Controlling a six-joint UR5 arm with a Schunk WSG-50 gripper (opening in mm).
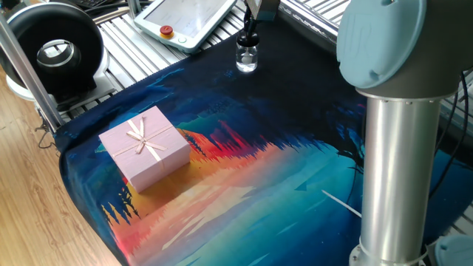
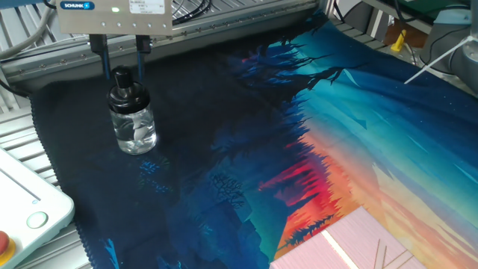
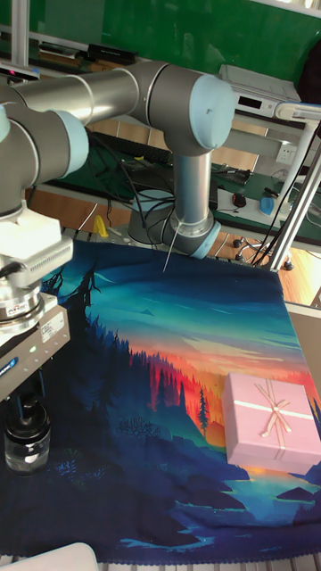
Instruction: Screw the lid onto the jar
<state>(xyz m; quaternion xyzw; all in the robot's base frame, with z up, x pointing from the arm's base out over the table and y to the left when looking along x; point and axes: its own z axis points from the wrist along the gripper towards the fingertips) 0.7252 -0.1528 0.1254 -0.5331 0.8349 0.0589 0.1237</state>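
The jar [image 2: 134, 127] is a small clear glass bottle standing upright on the dark end of the printed cloth, with the black lid [image 2: 122, 81] sitting on its neck. My gripper [image 2: 119, 63] hangs right over it and is open. Its two thin fingers [image 2: 142, 60] flank the lid's bulb top with a gap on each side. In the one fixed view the jar [image 1: 247, 59] and lid [image 1: 249, 37] sit at the far edge under the gripper [image 1: 250, 21]. The tall fixed view shows the jar [image 3: 25, 446] at lower left below the gripper [image 3: 27, 397].
A pink gift box [image 1: 144, 148] with a ribbon stands on the cloth, well away from the jar. A teach pendant [image 1: 185, 18] lies beside the cloth near the jar. A black round device [image 1: 55, 48] sits off the table corner. The arm's column [image 1: 399, 162] rises at right.
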